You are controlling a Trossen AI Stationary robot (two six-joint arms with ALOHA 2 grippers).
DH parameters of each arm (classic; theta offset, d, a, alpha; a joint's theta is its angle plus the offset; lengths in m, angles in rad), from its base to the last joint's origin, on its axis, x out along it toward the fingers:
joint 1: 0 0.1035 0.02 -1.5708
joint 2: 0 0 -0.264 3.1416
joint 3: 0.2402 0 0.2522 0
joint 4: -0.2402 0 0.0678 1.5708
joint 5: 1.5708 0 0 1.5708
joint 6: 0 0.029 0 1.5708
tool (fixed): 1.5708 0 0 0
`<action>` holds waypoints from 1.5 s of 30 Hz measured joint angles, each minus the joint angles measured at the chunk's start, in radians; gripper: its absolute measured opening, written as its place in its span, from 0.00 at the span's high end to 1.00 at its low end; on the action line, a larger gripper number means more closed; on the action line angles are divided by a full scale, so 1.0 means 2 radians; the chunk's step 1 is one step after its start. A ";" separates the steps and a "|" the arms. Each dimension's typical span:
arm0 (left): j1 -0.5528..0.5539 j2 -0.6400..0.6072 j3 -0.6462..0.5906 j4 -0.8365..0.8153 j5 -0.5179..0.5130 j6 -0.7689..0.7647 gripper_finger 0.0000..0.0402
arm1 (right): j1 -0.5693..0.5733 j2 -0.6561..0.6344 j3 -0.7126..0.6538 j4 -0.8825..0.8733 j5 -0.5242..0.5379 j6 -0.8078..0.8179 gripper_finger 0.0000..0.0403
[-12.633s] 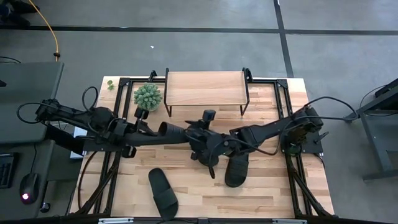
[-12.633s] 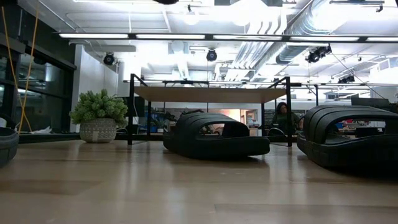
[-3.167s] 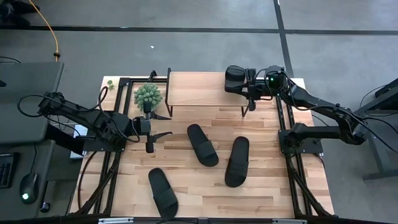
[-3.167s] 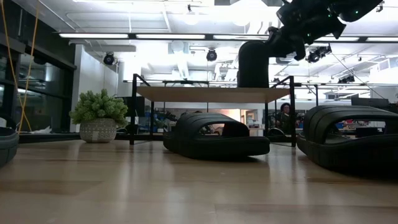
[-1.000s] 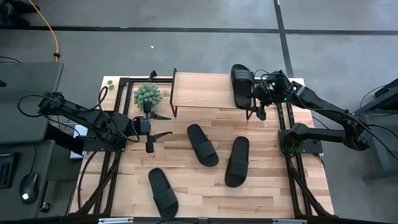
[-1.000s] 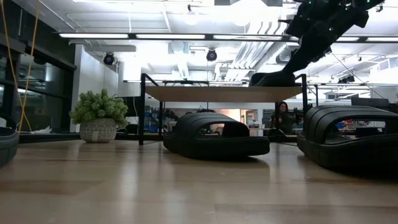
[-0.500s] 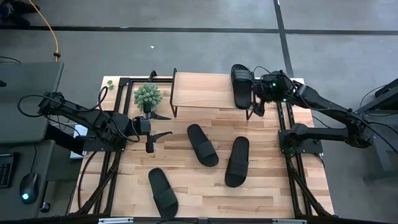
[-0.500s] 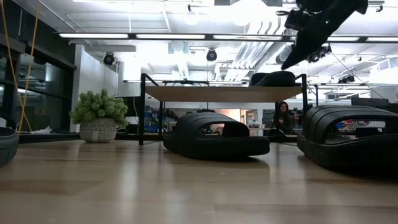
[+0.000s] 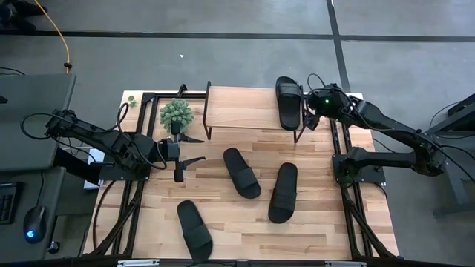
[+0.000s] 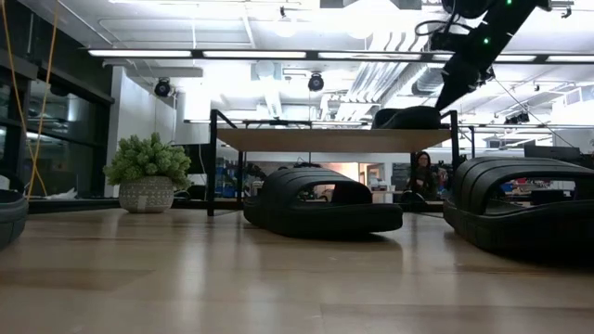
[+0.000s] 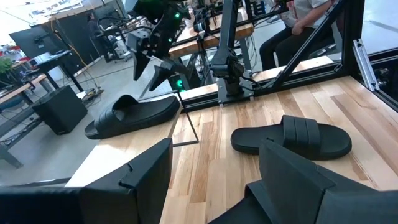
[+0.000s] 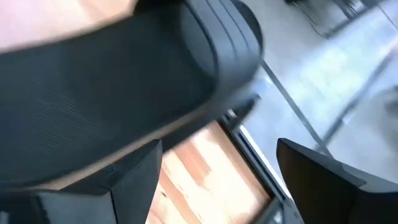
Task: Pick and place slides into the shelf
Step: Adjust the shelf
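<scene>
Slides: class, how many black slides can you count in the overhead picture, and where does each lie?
4. One slide lies on the shelf at its right end. Three lie on the tabletop: one in the middle, one to its right, one near the front edge. None seems hidden.

The right arm reaches in from the table's right edge toward the far right corner, its elbow bent and forearm angled inward, and its right hand (image 9: 311,119) hangs raised with both fingers (image 12: 323,180) spread wide and nothing between them. The left arm is held raised along the left side, folded at the elbow, its left hand (image 9: 194,150) pointing toward the table's middle with fingers (image 11: 146,174) parted and empty.
</scene>
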 joint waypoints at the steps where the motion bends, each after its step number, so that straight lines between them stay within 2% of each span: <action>1: 0.000 0.000 0.000 0.000 0.000 0.000 0.45 | 0.000 0.001 0.000 -0.005 0.010 0.003 0.24; 14: 0.000 0.000 0.000 0.001 0.000 0.000 0.45 | 0.000 0.007 0.000 -0.026 0.035 0.032 0.24; 24: 0.000 0.000 0.000 0.002 0.000 0.000 0.45 | 0.000 0.058 0.000 -0.031 0.036 0.040 0.24; 45: 0.000 0.000 0.000 0.002 0.000 0.000 0.45 | 0.000 0.066 -0.001 0.031 0.036 0.032 0.24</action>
